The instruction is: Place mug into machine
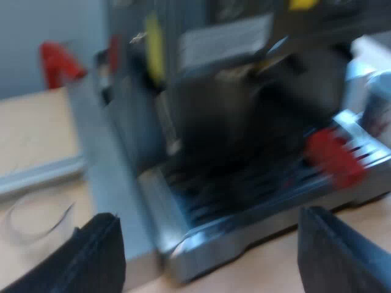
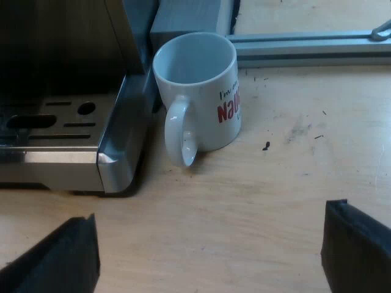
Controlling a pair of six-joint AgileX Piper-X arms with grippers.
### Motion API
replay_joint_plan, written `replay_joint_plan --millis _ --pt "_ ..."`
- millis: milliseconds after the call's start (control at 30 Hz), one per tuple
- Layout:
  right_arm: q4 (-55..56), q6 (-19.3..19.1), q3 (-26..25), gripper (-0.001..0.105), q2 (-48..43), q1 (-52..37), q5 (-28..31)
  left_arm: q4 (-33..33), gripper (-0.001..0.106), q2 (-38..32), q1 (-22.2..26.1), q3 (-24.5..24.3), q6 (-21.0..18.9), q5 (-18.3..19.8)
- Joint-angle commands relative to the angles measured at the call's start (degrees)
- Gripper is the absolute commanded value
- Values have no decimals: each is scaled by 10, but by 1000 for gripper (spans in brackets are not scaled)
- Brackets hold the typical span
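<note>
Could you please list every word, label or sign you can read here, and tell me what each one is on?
"I'm": small dark script on the side of the mug; the words after it curve out of sight.
Large red letters below that script on the mug: partly turned away, so I cannot read them reliably.
Pale label on the machine: too blurred to read.
Yellow patch on the machine: too blurred to read.

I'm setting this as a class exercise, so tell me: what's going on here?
Nothing is held. The white mug stands upright on the wooden table beside the drip tray of the espresso machine, not yet on it. The right end effector, open, faces the mug from short of it. The left end effector, also open, faces the machine's front, where the holder's red end shows.
</note>
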Motion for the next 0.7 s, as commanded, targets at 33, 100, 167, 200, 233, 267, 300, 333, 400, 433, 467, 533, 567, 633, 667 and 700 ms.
replay_joint_plan --millis 33,100,167,200,233,267,300,333,400,433,467,533,567,633,667,700 --pt "-4 -6 -24 75 37 -2 -21 -55 62 -24 -15 -6 -13 77" --pt "-5 -19 -30 75 56 -2 -47 -68 62 -17 -28 -6 -15 93" --pt "-5 -32 -37 75 77 -2 -67 -74 62 -6 -54 -6 -15 93" --pt "-5 -40 -40 75 90 -2 -78 -73 62 0 -73 -6 -13 93" --pt "-6 -48 -44 75 101 -2 -91 -73 62 7 -90 -6 -10 98" --pt "-9 -54 -44 75 106 -2 -96 -73 62 10 -103 -6 -5 102" --pt "-16 -56 -44 75 114 -2 -104 -73 62 16 -124 -4 6 106" --pt "-21 -56 -44 75 123 -2 -110 -73 62 22 -143 -2 19 106" --pt "-29 -56 -44 75 135 -2 -112 -74 62 30 -172 8 42 107" --pt "-34 -56 -44 75 140 -2 -113 -75 62 33 -190 14 54 111" --pt "-38 -56 -44 75 143 -2 -114 -79 62 36 -200 19 59 114" --pt "-48 -64 -44 75 150 -2 -130 -100 62 43 -232 42 66 119" --pt "-53 -73 -44 75 153 -2 -138 -118 62 46 -245 55 67 119" --pt "-54 -83 -44 75 157 -2 -139 -158 63 51 -265 77 67 119" --pt "-54 -92 -43 75 159 -2 -139 -184 65 57 -274 94 67 119" --pt "-54 -99 -42 75 161 -2 -142 -201 67 64 -280 111 67 119"
